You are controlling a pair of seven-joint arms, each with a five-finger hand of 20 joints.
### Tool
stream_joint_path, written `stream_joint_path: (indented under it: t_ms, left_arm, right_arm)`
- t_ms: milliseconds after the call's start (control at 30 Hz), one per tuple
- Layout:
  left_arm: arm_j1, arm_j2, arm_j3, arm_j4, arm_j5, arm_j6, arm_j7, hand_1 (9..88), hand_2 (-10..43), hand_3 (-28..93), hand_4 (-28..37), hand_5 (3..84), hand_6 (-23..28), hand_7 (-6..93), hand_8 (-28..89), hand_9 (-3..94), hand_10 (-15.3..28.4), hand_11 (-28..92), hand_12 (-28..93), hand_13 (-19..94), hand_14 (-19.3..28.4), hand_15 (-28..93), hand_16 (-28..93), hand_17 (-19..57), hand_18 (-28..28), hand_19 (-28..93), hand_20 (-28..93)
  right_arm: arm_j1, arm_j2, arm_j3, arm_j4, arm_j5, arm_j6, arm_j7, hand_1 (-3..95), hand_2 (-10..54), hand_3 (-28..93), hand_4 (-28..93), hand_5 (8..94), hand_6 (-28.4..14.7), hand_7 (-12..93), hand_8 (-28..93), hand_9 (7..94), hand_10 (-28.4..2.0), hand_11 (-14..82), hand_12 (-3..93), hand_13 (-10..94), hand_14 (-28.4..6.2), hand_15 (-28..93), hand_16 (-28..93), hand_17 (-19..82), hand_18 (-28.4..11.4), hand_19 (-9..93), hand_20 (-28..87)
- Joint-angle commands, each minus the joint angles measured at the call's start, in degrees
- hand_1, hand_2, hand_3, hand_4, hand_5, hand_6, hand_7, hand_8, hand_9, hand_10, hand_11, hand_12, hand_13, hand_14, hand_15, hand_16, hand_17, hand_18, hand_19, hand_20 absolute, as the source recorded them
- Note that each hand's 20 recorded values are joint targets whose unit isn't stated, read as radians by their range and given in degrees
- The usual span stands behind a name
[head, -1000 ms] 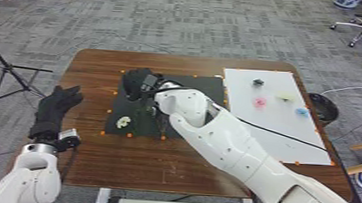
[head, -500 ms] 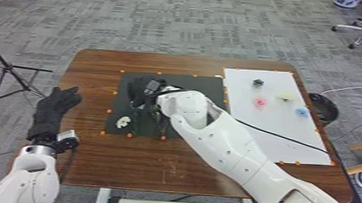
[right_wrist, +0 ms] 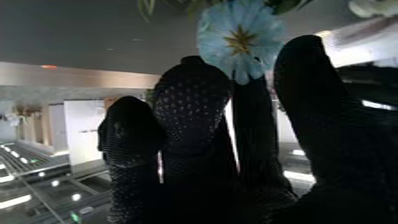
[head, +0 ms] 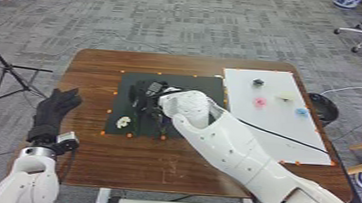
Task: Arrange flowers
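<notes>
Two gloved hands at the brown wooden table [head: 89, 165]. Left hand in black fabric [head: 54, 109]: held above the table's left side, fingers loosely apart, nothing in it.

Right hand, same black fabric [head: 141, 95]: over the dark rectangular mat [head: 194, 82]. Wrist view: fingers straight, thumb standing apart from them. Just beyond the tips, a pale blue flower with a tan, star-like centre [right_wrist: 240, 42]; lower petals overlap the glove. Cannot tell whether fabric touches petal or stem. Green leaves [right_wrist: 289, 4] right behind the bloom.

Also on the mat, nearer the robot: a small cream-white bloom [head: 124, 121]. On the white rectangular sheet [head: 287, 124]: a pink bloom [head: 260, 102], a pale yellow one [head: 285, 96], a blue one [head: 301, 111], a small dark one [head: 257, 82].

Risks, my reading. Closing on the head instead of the stem would crush or strip petals; the bloom sits so near the tips that a small misjudgement would do it. Leaves could snag in the glove's fabric and drag neighbours along. The forearm probably hides much of the work from the head camera, making a slipped stem easy to miss. Black cable [head: 274, 134] crosses the sheet; a wide swing of the arm might sweep it into the loose blooms.
</notes>
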State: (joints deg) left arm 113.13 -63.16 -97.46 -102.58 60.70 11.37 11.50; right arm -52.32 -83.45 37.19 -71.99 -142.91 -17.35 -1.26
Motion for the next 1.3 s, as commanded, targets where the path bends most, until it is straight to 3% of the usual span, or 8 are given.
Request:
stream_joint_path:
  t_ms: [33,267,433,633,767,900,1300]
  left_arm:
    - [-0.2,-0.05,0.74,-0.39,0.35,-0.33,-1.34,18.6,13.0,60,-28.3,50.4,4.7,11.8,-6,48.9,15.3,20,12,39,17.9,18,1,7.0,11.8,11,18]
    - [0.1,-0.11,0.82,-0.67,0.58,-0.37,-1.85,18.8,12.9,60,-28.3,50.5,4.7,11.8,-6,48.9,15.3,20,12,39,18.0,18,1,6.9,11.8,11,18]
    - [0.9,-0.4,0.0,-1.1,0.32,0.02,-1.51,19.0,12.9,59,-28.3,50.4,4.7,11.9,-6,48.9,15.3,20,12,39,18.0,18,1,7.0,11.8,11,18]
    - [2.7,-1.13,-1.41,-1.75,0.1,0.35,-1.25,18.9,12.8,59,-28.3,50.5,4.8,11.8,-6,48.9,15.3,20,12,39,18.0,18,1,6.9,11.8,11,18]
    - [2.7,-1.37,-1.14,-1.9,0.1,0.67,-1.32,19.1,12.9,59,-28.3,50.5,4.8,11.7,-6,49.0,15.3,20,12,39,18.0,18,1,6.9,11.8,11,18]
    - [3.3,-1.67,-1.41,-2.13,0.01,0.79,-1.22,19.1,12.9,59,-28.3,50.5,4.8,11.8,-6,49.0,15.3,20,12,39,18.0,18,1,6.9,11.8,11,18]
    - [4.2,-2.12,-1.93,-2.64,0.02,0.24,-1.4,19.2,13.0,59,-28.3,50.6,4.8,11.8,-6,49.0,15.3,20,12,39,18.1,18,1,6.9,11.8,11,18]
  right_arm:
    - [5.5,2.8,-2.5,-3.5,6.8,3.9,3.8,40.1,-3.4,64,-14,50.6,3.0,15,-10,52.0,-12.4,6.6,11.6,81,-3.3,63,30,52,-15.2,93,50]
    - [8.5,11.0,-4.5,-11.9,15.5,5.2,6.1,39.5,-4.7,64,-14,47.4,2.4,14,-10,50.3,-14.3,6.2,11.2,82,-3.1,62,30,52,-15.2,93,49]
    - [8.8,23.5,-2.4,-21.8,21.7,8.2,6.8,38.0,-5.7,65,-14,46.8,1.5,13,-9,49.8,-14.1,6.3,11.8,80,-4.5,61,30,50,-16.1,92,49]
    - [2.7,37.3,7.6,-29.8,23.7,9.0,11.8,34.6,-9.3,63,-13,44.2,-0.9,11,-7,46.1,-14.5,5.6,13.6,75,-7.4,61,29,46,-17.7,88,51]
    - [-5.3,43.5,16.9,-30.5,21.9,13.8,13.9,32.1,-9.5,63,-13,42.4,-2.1,9,-6,44.6,-14.9,5.4,14.0,74,-7.5,63,29,46,-18.5,89,52]
    - [-13.6,46.1,25.6,-29.2,20.8,13.3,15.8,29.2,-9.5,64,-14,41.6,-2.8,8,-6,44.1,-15.3,5.5,14.8,74,-7.6,65,29,46,-18.9,90,52]
    - [-30.7,43.6,38.2,-25.1,18.2,13.1,20.6,30.9,-9.5,65,-16,43.5,-3.2,10,-6,45.8,-15.1,5.9,15.9,75,-7.5,66,28,46,-19.0,91,52]
